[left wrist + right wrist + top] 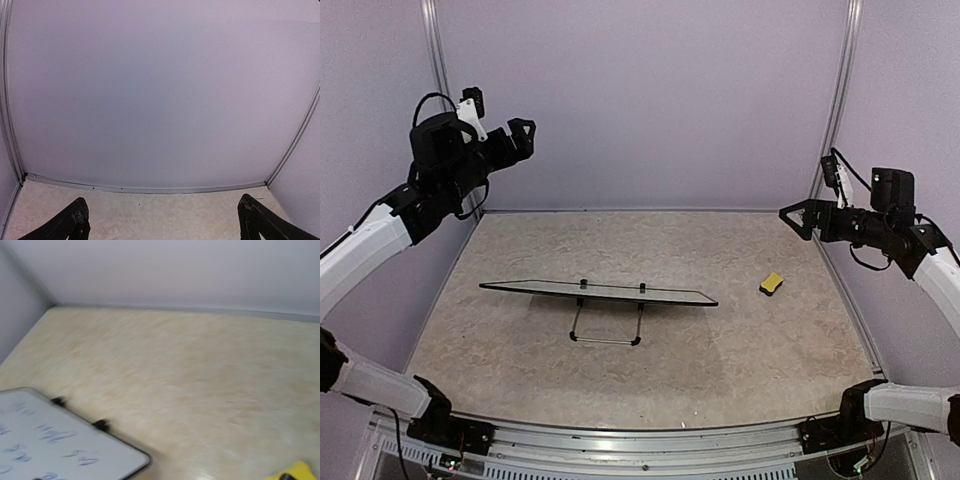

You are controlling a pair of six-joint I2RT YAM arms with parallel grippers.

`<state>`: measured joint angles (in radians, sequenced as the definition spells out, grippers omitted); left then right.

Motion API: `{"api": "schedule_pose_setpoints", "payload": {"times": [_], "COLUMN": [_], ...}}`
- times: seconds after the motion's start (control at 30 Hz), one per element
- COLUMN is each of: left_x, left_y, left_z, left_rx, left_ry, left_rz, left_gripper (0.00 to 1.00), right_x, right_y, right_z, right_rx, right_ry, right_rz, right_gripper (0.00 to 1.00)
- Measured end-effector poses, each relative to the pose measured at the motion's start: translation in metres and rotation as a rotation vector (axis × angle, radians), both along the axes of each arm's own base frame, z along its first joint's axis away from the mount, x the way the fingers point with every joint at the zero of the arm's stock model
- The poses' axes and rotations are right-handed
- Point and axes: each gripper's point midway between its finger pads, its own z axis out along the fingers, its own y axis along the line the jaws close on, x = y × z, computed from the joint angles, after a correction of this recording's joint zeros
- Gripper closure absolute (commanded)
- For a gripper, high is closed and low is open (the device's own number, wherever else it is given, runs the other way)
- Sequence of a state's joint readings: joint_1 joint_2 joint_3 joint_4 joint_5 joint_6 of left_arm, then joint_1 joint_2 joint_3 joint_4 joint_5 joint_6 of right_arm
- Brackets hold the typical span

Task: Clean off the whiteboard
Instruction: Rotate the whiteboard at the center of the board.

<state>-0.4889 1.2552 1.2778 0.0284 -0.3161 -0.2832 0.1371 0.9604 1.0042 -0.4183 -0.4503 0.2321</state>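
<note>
The whiteboard point(600, 292) stands mid-table on its silver wire stand point(607, 326), seen almost edge-on from above. In the right wrist view its white face point(50, 445) carries dark handwritten marks and fills the lower left corner. My left gripper point(523, 135) is raised high at the back left, far from the board. Its two dark fingertips point(77, 220) sit wide apart with nothing between them, so the left gripper point(162, 217) is open. My right gripper point(798, 218) hangs high at the right, also open and empty. Its fingers do not show in its own wrist view.
A small yellow sponge block point(772, 284) lies on the table right of the board, below the right gripper, and shows as a sponge corner point(295, 472) in the right wrist view. Lilac walls with metal posts point(840, 100) close the back and sides.
</note>
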Motion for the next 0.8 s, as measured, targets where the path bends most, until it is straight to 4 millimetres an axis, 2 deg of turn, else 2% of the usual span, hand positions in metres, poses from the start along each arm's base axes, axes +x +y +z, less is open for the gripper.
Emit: {"api": "schedule_pose_setpoints", "payload": {"times": [0.13, 0.2, 0.3, 0.43, 0.53, 0.6, 0.7, 0.73, 0.8], "left_x": [-0.001, -0.012, -0.039, -0.098, -0.133, -0.148, -0.163, -0.165, -0.170], "left_y": [-0.025, -0.040, -0.061, -0.078, -0.084, -0.090, -0.105, -0.112, -0.123], "left_z": [-0.024, -0.032, -0.036, -0.019, 0.002, 0.003, -0.008, -0.017, -0.039], "left_rx": [0.173, 0.235, 0.288, 0.289, 0.265, 0.274, 0.317, 0.338, 0.388], "left_ry": [0.096, 0.127, 0.137, 0.076, 0.018, 0.012, 0.034, 0.050, 0.090], "left_rz": [-0.085, -0.129, -0.209, -0.333, -0.387, -0.408, -0.436, -0.444, -0.464], "left_gripper": [0.01, 0.01, 0.01, 0.01, 0.01, 0.01, 0.01, 0.01, 0.01], "right_x": [0.001, 0.000, 0.003, 0.020, 0.047, 0.072, 0.106, 0.117, 0.129], "right_y": [0.042, 0.065, 0.079, 0.082, 0.094, 0.105, 0.122, 0.128, 0.135], "right_z": [0.017, 0.025, 0.023, -0.004, -0.027, -0.044, -0.064, -0.072, -0.088], "right_rx": [-0.078, -0.131, -0.176, -0.213, -0.244, -0.268, -0.287, -0.289, -0.290], "right_ry": [0.000, -0.009, -0.003, 0.072, 0.131, 0.170, 0.215, 0.227, 0.257], "right_rz": [0.155, 0.221, 0.249, 0.234, 0.253, 0.275, 0.304, 0.314, 0.329], "right_gripper": [0.00, 0.00, 0.01, 0.01, 0.00, 0.01, 0.00, 0.01, 0.00]}}
